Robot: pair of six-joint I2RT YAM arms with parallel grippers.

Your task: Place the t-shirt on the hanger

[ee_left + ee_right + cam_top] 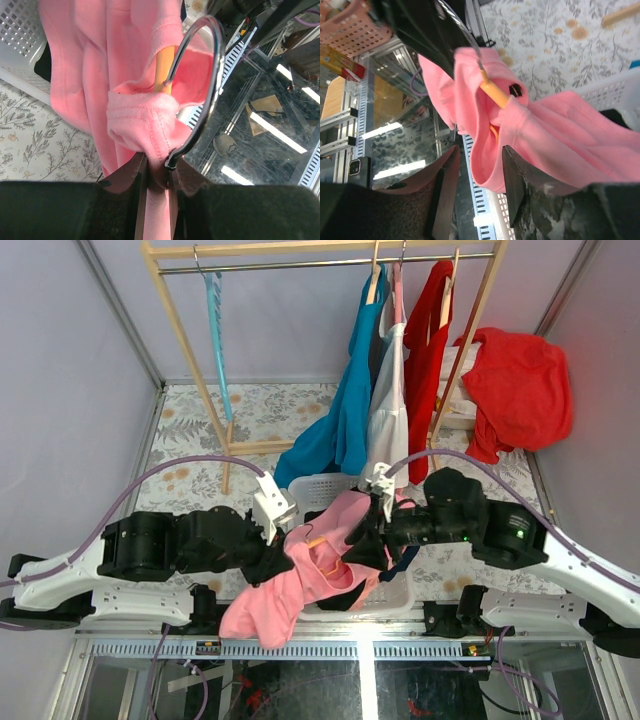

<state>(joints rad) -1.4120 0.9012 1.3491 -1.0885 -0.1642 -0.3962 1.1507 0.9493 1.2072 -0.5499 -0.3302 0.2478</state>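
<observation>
Top external view: the t-shirt was held between both arms at the white laundry basket, partway onto the hanger.

On the left, the left gripper was seen clenched on a bunched fold of the pink neckline, with the foot of the metal hook pressed in at the same spot; the orange hanger stem was seen inside the neck opening. On the right, the right gripper was found released, its jaws spread and a loose fold of the shirt hanging between them, unpinched. The step in hand was judged to be seating the shoulders over the hanger arms. For the next move, a fresh hold on the right shoulder would be called for, so that the fabric could be drawn down over the hidden arm.
</observation>
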